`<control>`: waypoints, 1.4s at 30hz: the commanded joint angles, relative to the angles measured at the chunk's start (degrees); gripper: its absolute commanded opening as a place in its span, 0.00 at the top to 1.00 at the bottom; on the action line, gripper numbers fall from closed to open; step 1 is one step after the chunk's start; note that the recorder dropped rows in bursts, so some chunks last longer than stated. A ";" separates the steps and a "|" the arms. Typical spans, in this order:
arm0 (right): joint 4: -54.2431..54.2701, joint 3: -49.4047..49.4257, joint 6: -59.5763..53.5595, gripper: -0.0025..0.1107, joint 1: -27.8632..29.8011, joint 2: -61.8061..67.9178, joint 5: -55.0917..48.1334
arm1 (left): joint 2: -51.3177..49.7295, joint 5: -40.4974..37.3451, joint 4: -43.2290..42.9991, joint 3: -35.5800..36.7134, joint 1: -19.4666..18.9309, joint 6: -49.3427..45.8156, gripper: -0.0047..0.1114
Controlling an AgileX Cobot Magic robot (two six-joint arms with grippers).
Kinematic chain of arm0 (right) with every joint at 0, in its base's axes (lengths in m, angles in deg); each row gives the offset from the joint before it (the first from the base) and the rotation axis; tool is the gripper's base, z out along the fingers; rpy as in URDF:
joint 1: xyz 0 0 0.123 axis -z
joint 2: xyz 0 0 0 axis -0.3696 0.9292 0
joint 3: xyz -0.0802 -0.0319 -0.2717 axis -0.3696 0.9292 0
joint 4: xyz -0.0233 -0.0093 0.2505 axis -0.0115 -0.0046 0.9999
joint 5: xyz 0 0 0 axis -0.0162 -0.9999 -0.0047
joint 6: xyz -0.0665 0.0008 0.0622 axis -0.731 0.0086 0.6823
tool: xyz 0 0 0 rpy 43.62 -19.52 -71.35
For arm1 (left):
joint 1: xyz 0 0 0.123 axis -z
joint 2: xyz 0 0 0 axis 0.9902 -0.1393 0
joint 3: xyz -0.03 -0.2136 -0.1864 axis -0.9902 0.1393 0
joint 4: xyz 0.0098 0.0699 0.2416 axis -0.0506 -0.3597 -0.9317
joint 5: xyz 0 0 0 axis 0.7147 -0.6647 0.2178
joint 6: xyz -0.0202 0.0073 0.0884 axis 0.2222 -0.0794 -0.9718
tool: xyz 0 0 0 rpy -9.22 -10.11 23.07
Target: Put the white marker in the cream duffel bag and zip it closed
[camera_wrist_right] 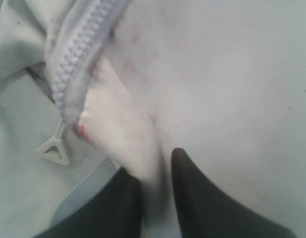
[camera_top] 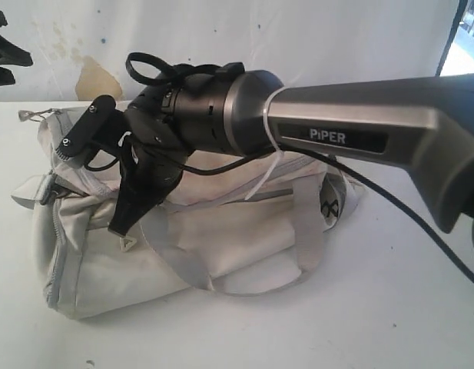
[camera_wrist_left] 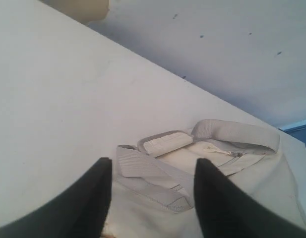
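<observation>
One cream duffel bag (camera_top: 221,246) sits on the table (camera_top: 336,323), toward its far edge, long axis roughly along that edge. Zero markers in sight. I cannot find the white marker in any of the three views, so it is either inside the bag or hidden behind something; I cannot tell which.

Two claws. The right gripper (camera_wrist_right: 153,166) reaches across to the end of the bag toward the table's left side. It is clenched on a fold of cream fabric, which stands between the two dark fingers and touches both. The left gripper (camera_wrist_left: 153,161) is released, fingers apart with nothing between them. It looks down on one end of the bag from above, clear of it.

Key relation: one triangular zipper pull (camera_wrist_right: 54,148) hangs just beside the right claw. It sits at the end of a run of grey zipper teeth (camera_wrist_right: 76,59) that bends around the bag's end. The right arm is much the nearer.

My read: zipping stage. The next move likely wants the pinch shifted from fabric to pull, then a draw along the tooth line. Risk: the soft cloth bunches and drags with the slider unless the other claw braces the bag.
</observation>
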 commanded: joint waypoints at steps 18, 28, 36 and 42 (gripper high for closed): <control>0.80 -3.51 24.06 0.44 2.45 -6.91 -18.35 | 10.23 -4.43 -18.68 -0.29 1.18 1.63 0.62; 10.95 -5.13 24.02 0.56 12.18 -9.48 -27.59 | 13.86 -7.76 -40.74 -0.29 8.31 17.33 0.62; 20.85 -5.13 15.19 0.72 21.77 -10.27 -31.57 | 14.82 -11.20 -52.78 -0.29 15.73 26.43 0.63; 20.85 -5.13 15.19 0.95 29.65 -10.27 -31.57 | 14.82 -14.19 -58.08 -0.29 17.39 34.86 0.73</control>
